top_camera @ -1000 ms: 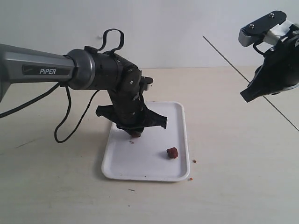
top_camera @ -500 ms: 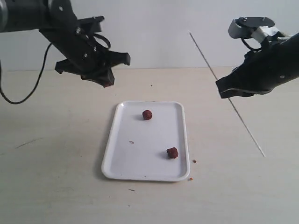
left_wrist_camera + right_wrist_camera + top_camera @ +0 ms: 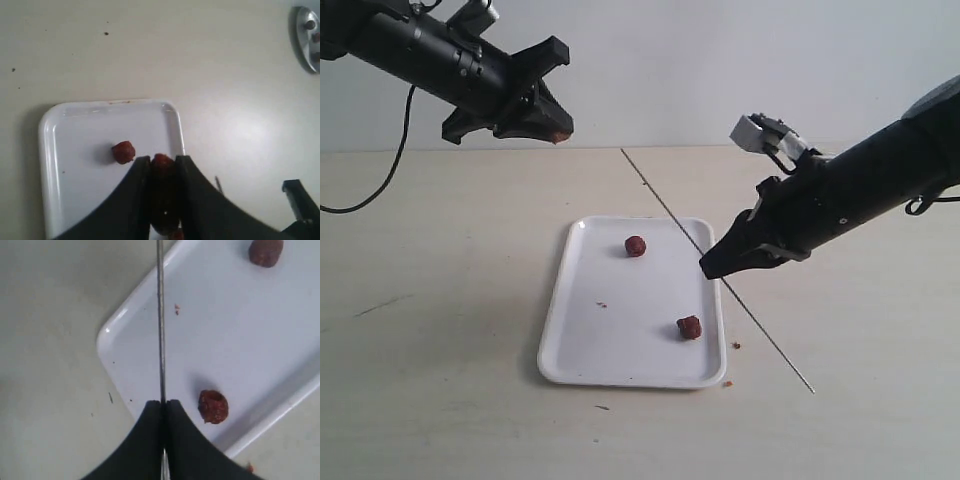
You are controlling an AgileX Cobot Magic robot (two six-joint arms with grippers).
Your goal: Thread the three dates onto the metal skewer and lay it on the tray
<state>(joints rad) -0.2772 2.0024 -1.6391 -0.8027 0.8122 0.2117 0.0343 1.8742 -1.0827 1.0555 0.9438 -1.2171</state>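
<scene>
Left wrist view: left jaws are closed on one date (image 3: 162,161), pinched by its sides, probably so a free face can take the skewer tip. Right wrist view: right jaws are clamped tight on the metal skewer (image 3: 161,330), with the rod running straight out ahead as a spear. Exterior view: the gripped date is held high above the desk (image 3: 440,350). The skewer slants over the tray (image 3: 570,340) edge, its tip aimed toward the left arm but well apart from the date. The far date (image 3: 636,245) and near date (image 3: 689,327) lie apart on the tray, unthreaded.
</scene>
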